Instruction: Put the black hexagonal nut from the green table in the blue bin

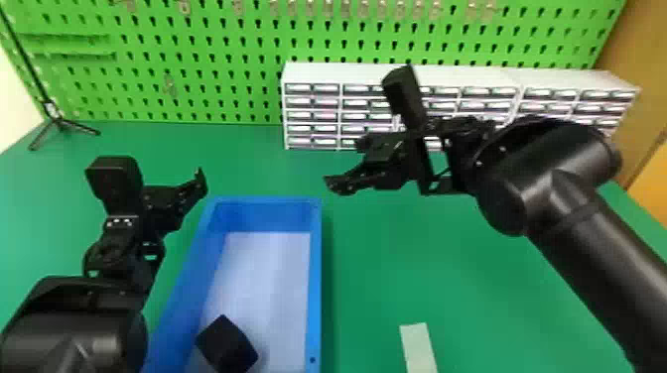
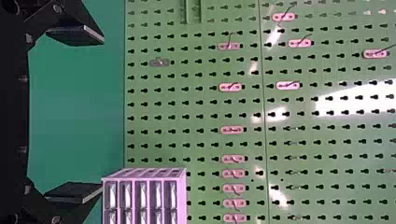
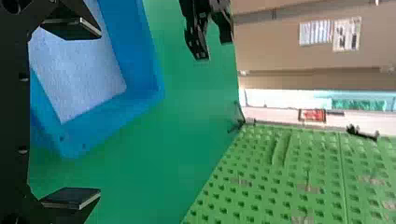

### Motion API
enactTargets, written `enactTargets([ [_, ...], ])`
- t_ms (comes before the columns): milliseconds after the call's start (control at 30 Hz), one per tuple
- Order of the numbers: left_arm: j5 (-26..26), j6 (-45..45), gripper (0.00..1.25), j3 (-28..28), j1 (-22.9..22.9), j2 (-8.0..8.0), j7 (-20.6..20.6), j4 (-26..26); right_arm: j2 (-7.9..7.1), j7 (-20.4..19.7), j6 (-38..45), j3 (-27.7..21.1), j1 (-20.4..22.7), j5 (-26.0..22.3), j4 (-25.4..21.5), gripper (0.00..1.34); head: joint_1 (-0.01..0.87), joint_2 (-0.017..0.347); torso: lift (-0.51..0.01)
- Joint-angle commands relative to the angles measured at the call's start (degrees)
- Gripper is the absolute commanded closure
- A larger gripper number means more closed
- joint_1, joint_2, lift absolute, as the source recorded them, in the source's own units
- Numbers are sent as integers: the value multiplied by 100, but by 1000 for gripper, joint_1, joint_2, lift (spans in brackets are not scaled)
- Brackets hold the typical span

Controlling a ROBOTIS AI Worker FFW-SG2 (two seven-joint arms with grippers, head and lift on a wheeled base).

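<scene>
So the nut (image 1: 227, 344) sat in the near end of the bin (image 1: 315, 278), and my left tool (image 2: 102, 114) and right tool (image 3: 99, 114) hung empty, fingers spread, I guess because nothing needed grabbing.

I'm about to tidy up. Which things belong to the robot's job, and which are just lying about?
For the job:
- blue bin
- green table
- black block in the bin, probably the nut

Just lying about:
- pale strip on the table
- tripod stand
- drawer cabinets
- green pegboard
</scene>
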Motion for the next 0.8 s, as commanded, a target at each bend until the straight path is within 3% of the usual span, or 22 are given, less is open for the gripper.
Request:
enactTargets([
  [0,9,0,170,10,4,0,0,-16,104,20,41,-541,187,360,-7,113,683,28,-96],
  [400,18,0,170,10,12,0,0,-25,218,20,15,-1349,416,826,107,113,683,28,-96],
  [767,35,0,170,1,-5,-9,0,-43,456,20,-188,-2123,644,1063,221,113,683,28,-96],
])
